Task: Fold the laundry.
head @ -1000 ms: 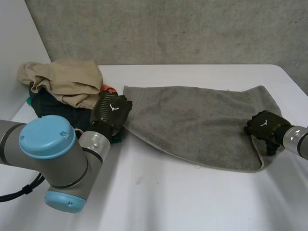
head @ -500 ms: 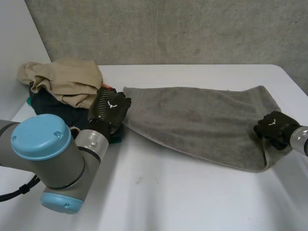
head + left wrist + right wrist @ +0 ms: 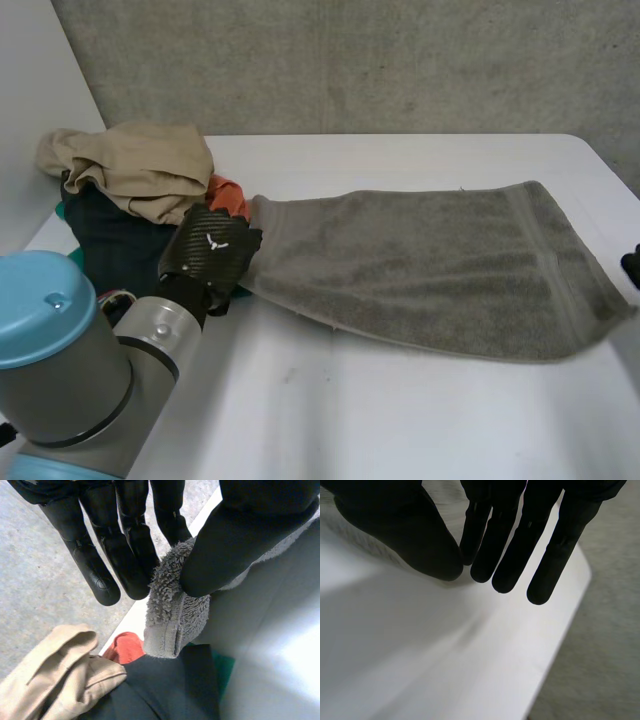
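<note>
Grey terry towel [image 3: 430, 265] is stretched out sideways across the white bench [image 3: 400, 420], pretty flat, running from the clothes pile over to the bench's right edge.

Left robot hand [image 3: 210, 255] has the towel's left end. From the left wrist view you can see a bunched-up corner pinched between the thumb [image 3: 225, 545] and the fingers [image 3: 100, 575], with the hemmed tip poking out past them. That end sits right up against the pile.

Right robot hand [image 3: 632, 266] is way over at the far right, just beside the towel's right edge. In its own wrist view the fingers are straight and close together, thumb tip closed in against them, with a strip of the towel's edge running into that pinch.

Laundry pile is at the bench's left rear corner: a beige garment [image 3: 140, 165] crumpled on top, a dark garment [image 3: 115, 245] under it, and an orange-red piece [image 3: 228, 195] peeking out next to the towel's corner. A bit of green cloth [image 3: 226, 666] shows beside the dark one.

Left arm [image 3: 60, 370] sits big in the near left, and a concrete wall [image 3: 350, 60] is behind the bench.
</note>
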Available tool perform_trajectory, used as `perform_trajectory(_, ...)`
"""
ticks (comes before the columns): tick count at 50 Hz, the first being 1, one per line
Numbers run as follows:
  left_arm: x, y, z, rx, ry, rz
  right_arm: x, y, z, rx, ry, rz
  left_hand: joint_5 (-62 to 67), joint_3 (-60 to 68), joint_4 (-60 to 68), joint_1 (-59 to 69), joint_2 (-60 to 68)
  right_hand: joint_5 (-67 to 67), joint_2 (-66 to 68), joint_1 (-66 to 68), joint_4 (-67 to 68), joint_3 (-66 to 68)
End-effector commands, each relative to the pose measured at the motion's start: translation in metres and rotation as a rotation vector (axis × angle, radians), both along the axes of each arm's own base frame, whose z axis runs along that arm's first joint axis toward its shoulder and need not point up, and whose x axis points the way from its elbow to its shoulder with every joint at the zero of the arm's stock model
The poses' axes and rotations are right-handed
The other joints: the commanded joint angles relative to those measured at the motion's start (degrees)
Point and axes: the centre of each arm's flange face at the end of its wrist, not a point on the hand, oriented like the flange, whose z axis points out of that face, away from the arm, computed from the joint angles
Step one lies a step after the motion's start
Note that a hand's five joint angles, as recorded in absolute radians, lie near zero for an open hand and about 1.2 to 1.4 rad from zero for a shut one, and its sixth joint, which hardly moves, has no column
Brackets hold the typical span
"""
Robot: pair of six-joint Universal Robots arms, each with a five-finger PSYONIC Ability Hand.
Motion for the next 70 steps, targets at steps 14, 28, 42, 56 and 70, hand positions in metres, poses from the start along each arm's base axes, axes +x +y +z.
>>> perform_trajectory(14,-0.024,-0.044,0.010,-0.052,0.051,0.013,0.042,0.040,-0.007,0.089,-0.257,0.107,12.7,11.5,11.0,14.3,11.3,-35.2,-33.6,-10.5,-35.1,-34.5)
perform_trajectory(28,-0.059,-0.101,0.027,-0.043,0.144,0.023,0.120,0.071,0.003,0.276,-0.840,-0.054,12.7,11.5,11.0,14.3,11.3,-51.9,-50.3,-27.2,-51.8,-51.2)
perform_trajectory(42,-0.068,-0.118,0.035,-0.036,0.191,0.031,0.163,0.064,-0.047,0.102,-0.722,-0.171,12.7,11.5,11.0,14.3,11.3,-44.8,-43.2,-20.1,-44.7,-44.1)
perform_trajectory(56,-0.039,-0.131,0.045,-0.017,0.214,0.113,0.058,0.006,-0.049,-0.075,-0.458,-0.370,12.7,11.5,11.0,14.3,11.3,-24.7,-23.1,0.1,-24.5,-24.0)
perform_trajectory(70,-0.030,-0.115,0.032,0.054,0.178,0.121,0.038,-0.005,-0.046,-0.089,-0.383,-0.324,12.7,11.5,11.0,14.3,11.3,11.6,13.2,36.3,11.8,12.3)
